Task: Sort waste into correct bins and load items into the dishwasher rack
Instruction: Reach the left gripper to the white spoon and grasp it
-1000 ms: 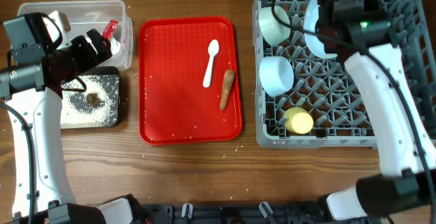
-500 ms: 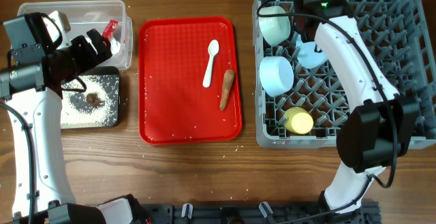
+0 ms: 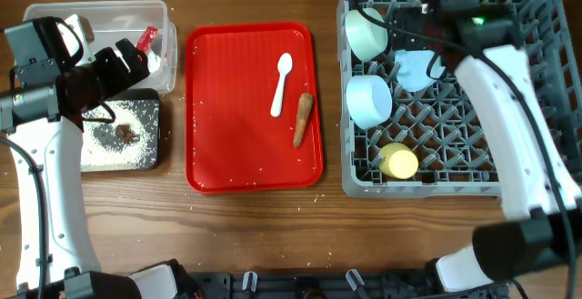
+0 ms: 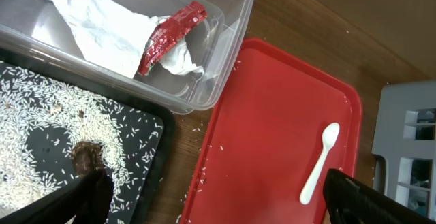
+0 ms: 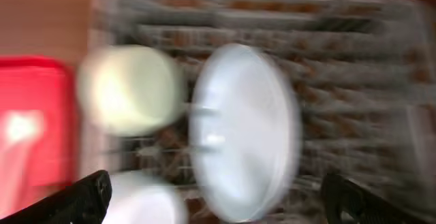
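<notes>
The pale blue plate (image 5: 245, 132) stands on edge among the pegs of the grey dishwasher rack (image 3: 509, 99). My right gripper (image 5: 221, 205) hangs open just above it; this view is blurred. Two bowls (image 3: 366, 32) (image 3: 368, 100) and the yellow cup (image 3: 397, 162) sit in the rack's left side. The white spoon (image 3: 281, 84) and the brown stick (image 3: 303, 118) lie on the red tray (image 3: 236, 135). My left gripper (image 4: 218, 209) is open and empty, near the clear tub (image 4: 225, 81), which holds the tissue (image 4: 102, 30) and the red wrapper (image 4: 170, 37). The black tray (image 3: 150, 108) holds rice and a brown lump (image 3: 125, 133).
Loose rice grains are scattered on the red tray and on the wood between it and the bins. The rack's right half holds only pegs. Bare wooden table runs along the front edge.
My right gripper has opened and let go of the plate, which now stands in the rack lower than where it was held. The right arm has swung. The left arm has stayed still.
</notes>
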Tool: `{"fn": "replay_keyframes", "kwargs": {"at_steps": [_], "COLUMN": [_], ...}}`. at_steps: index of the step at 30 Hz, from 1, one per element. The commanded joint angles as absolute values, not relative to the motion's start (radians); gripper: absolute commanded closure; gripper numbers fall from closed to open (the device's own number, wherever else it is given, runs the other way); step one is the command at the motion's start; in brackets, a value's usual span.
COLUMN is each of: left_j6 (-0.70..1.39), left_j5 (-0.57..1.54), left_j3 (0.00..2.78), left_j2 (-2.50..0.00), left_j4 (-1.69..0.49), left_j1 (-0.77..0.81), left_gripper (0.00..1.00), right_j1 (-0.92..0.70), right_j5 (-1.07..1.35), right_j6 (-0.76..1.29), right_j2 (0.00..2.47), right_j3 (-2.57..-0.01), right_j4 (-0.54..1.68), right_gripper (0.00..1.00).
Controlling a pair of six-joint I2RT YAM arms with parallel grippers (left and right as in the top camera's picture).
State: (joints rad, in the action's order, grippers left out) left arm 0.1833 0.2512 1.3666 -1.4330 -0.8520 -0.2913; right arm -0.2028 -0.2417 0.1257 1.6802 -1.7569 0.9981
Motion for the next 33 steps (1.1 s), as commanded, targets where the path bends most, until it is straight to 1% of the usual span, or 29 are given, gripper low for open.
{"fn": "replay_keyframes", "kwargs": {"at_steps": [1, 2, 3, 5, 7, 10, 14, 29, 30, 32, 33], "left_j6": [0.164, 0.164, 0.164, 0.164, 0.164, 0.164, 0.164, 0.164, 0.165, 0.164, 0.163], "left_j5": [0.249, 0.249, 0.249, 0.249, 0.249, 0.249, 0.249, 0.252, 0.273, 0.381, 0.388], "left_j3": [1.381, 1.381, 1.381, 1.381, 1.381, 1.381, 1.381, 1.381, 1.381, 1.381, 1.38], "left_j2": [-1.42, -1.42, -1.42, -1.42, -1.42, -1.42, -1.42, -1.42, -1.42, -1.422, -1.426], "left_j4": [-0.85, -0.85, -0.85, -0.85, -0.85, -0.85, -0.85, -0.842, -0.842, -0.821, -0.81], "left_j1": [-0.298, -0.298, -0.298, -0.298, -0.298, -0.298, -0.298, -0.298, -0.298, -0.284, -0.257], "left_gripper": [0.0, 0.0, 0.0, 0.0, 0.0, 0.0, 0.0, 0.0, 0.0, 0.0, 0.01], "right_j1": [-0.205, -0.208, -0.216, -0.254, -0.307, -0.389, -0.463, -0.479, -0.477, -0.473, -0.466], "right_j5": [0.27, 0.364, 0.398, 0.401, 0.376, 0.26, 0.209, 0.191, 0.186, 0.149, 0.145], "right_j6": [0.16, 0.162, 0.177, 0.233, 0.277, 0.388, 0.428, 0.447, 0.445, 0.445, 0.445], "right_j2": [1.67, 1.68, 1.687, 1.702, 1.72, 1.744, 1.774, 1.803, 1.803, 1.803, 1.799], "right_j3": [-1.762, -1.761, -1.761, -1.761, -1.761, -1.761, -1.761, -1.76, -1.76, -1.761, -1.761], "right_j4": [0.936, 0.904, 0.886, 0.851, 0.82, 0.802, 0.813, 0.82, 0.822, 0.839, 0.847], "right_gripper": [0.0, 0.0, 0.0, 0.01, 0.0, 0.01, 0.01, 0.0, 0.0, 0.0, 0.0]}}
